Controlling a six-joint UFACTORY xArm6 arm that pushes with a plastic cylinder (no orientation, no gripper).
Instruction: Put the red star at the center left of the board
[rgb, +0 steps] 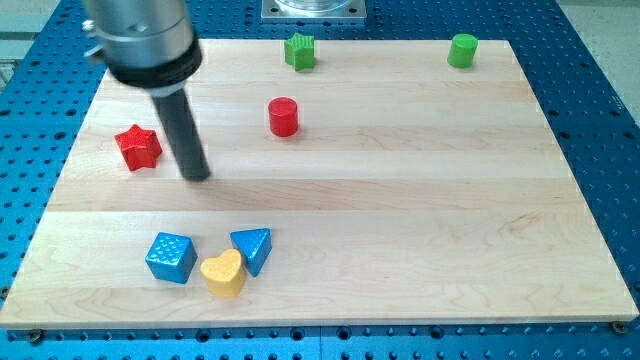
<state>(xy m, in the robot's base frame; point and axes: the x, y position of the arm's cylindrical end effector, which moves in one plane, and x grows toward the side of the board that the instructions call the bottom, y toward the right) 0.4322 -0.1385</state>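
The red star (138, 147) lies near the board's left edge, a little above mid-height. My tip (197, 177) rests on the board just to the right of the star and slightly below it, with a small gap between them. The dark rod rises from the tip toward the view's top left.
A red cylinder (284, 116) stands right of the rod. A green star (300, 50) and a green cylinder (462, 49) sit along the top edge. A blue cube (170, 257), a yellow heart (223, 274) and a blue triangle (252, 249) cluster at the bottom left of the wooden board (400, 200).
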